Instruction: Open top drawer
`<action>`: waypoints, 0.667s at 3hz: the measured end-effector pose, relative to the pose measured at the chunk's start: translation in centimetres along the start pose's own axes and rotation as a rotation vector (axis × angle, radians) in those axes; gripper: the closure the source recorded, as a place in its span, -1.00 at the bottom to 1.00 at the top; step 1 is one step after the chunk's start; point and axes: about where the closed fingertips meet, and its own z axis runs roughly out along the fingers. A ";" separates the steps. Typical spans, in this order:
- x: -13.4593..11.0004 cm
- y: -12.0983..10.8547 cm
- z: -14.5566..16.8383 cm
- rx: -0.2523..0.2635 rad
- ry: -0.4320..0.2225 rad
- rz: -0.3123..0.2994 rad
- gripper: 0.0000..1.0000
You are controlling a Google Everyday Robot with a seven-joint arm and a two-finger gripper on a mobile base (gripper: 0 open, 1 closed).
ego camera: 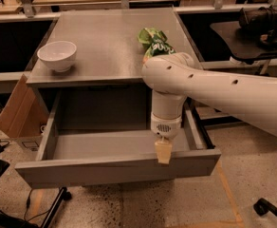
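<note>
The top drawer is a wide grey drawer with a flat front. It stands pulled far out from under the grey counter, and its plain grey box interior shows with nothing in it. My gripper hangs down from the white arm and its tan fingertips sit at the top edge of the drawer's front panel, right of the middle. The two lower drawers are hidden behind the open one.
A white bowl stands on the counter's left side and a green chip bag lies at its right, behind my arm. A cardboard box leans at the left of the drawer. A dark desk stands at the right.
</note>
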 end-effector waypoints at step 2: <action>0.0 0.0 0.2 0.001 -0.002 0.000 -0.67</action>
